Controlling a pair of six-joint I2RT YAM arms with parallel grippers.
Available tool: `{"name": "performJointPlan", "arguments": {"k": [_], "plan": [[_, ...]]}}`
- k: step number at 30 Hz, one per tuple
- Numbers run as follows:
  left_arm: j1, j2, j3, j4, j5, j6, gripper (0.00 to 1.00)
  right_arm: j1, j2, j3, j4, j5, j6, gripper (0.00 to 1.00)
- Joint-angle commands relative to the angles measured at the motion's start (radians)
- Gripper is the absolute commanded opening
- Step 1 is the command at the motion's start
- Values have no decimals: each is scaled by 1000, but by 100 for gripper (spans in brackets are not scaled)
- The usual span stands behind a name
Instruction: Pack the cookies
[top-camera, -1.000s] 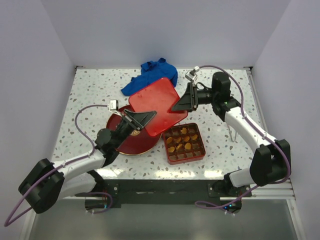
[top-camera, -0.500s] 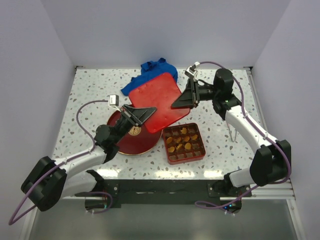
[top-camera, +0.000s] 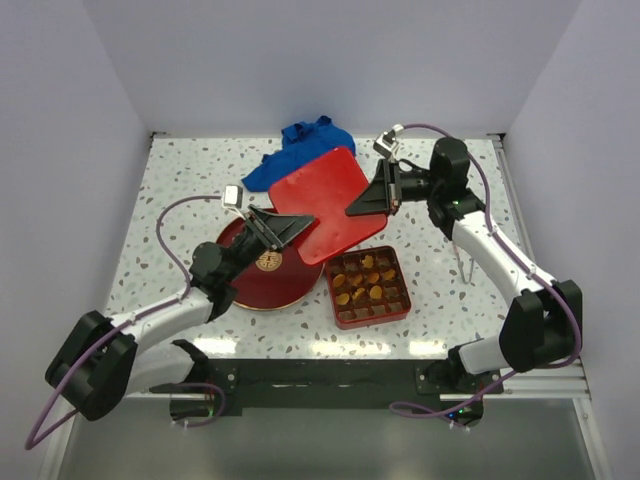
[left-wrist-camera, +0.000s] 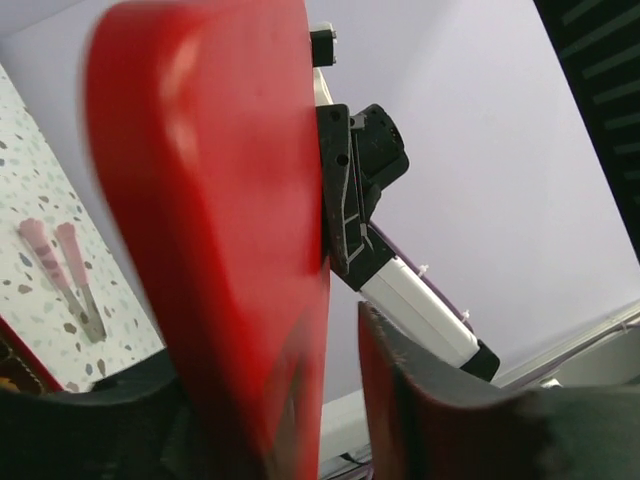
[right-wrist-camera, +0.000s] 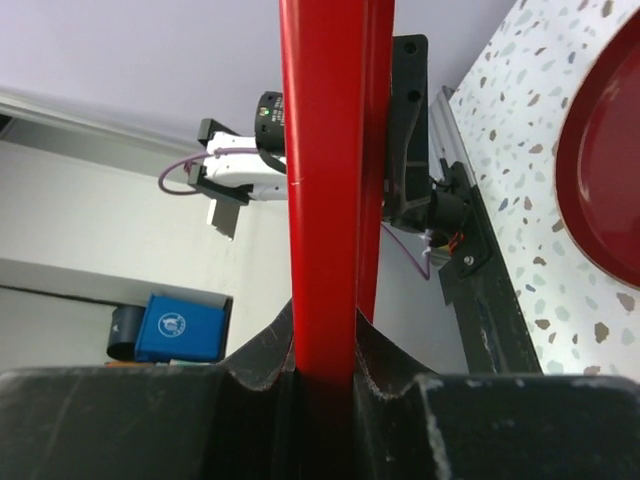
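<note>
Top view, cookies (top-camera: 366, 280): in the compartment tray (top-camera: 370, 320) on the counter (top-camera: 180, 190), uncovered.
Top view, red lid (top-camera: 325, 200): aloft, tilted, beyond the tray.
Left wrist, left pincer (left-wrist-camera: 290, 390): slack, with a gap beside the lid edge.
Right wrist, right pincer (right-wrist-camera: 325, 350): clamped on the lid rim.
Handling: level the lid and square its corners over the tray before lowering.

Cookies (top-camera: 366, 282) in tray (top-camera: 372, 319), right of plate (top-camera: 262, 291)

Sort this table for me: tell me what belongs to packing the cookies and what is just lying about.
Job in hand:
- cookies, sitting in the compartments
- red compartment box
- red lid, held up above the table

Lying about:
- blue cloth, at the back
- dark red plate, left of the box
</note>
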Motion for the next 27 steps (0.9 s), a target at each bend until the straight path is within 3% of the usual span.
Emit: {"name": "performJointPlan", "arguments": {"k": [1, 5, 10, 13, 19, 25, 27], "plan": [[49, -57, 25, -42, 19, 17, 64, -54, -38, -26, -46, -3, -48, 4], [110, -180, 28, -262, 28, 107, 82, -109, -84, -68, -217, 12, -194, 3], [146, -292, 78, -731, -4, 328, 85, -169, -153, -191, -410, 46, -343, 0], [147, -329, 91, -869, -29, 397, 85, -191, -218, -286, -471, 77, -372, 0], [147, -366, 14, -906, 17, 402, 85, -201, -351, -456, -485, 111, -345, 0], [146, -429, -90, -883, 43, 390, 85, -201, -402, -553, -381, 166, -316, 2], [146, -448, -115, -883, 48, 387, 85, -201, -422, -590, -248, 199, -270, 5]]}}
